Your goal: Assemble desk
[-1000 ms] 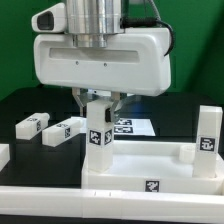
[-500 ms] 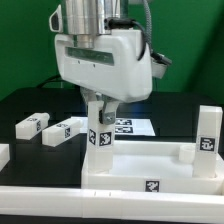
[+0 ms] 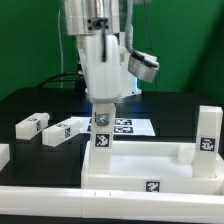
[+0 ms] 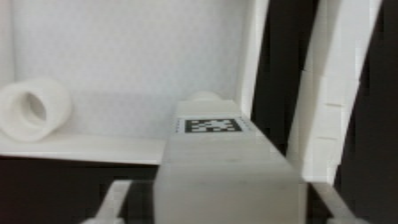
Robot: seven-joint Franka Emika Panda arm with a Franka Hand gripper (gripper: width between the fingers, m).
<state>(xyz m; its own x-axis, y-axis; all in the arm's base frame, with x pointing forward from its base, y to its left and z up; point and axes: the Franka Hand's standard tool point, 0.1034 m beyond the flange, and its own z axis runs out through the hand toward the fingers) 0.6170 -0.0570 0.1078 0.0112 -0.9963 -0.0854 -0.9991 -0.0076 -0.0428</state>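
Leg (image 3: pixel 101 150) upright, hand (image 3: pixel 101 118) rotated (grip unchgd)

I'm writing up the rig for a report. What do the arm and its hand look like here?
The hand has a smooth white boxy housing with rounded edges and short grey fingers. Above it sits a silver-grey cylindrical wrist. A small pale module with a dark face is fixed to its side. No markings show on it.
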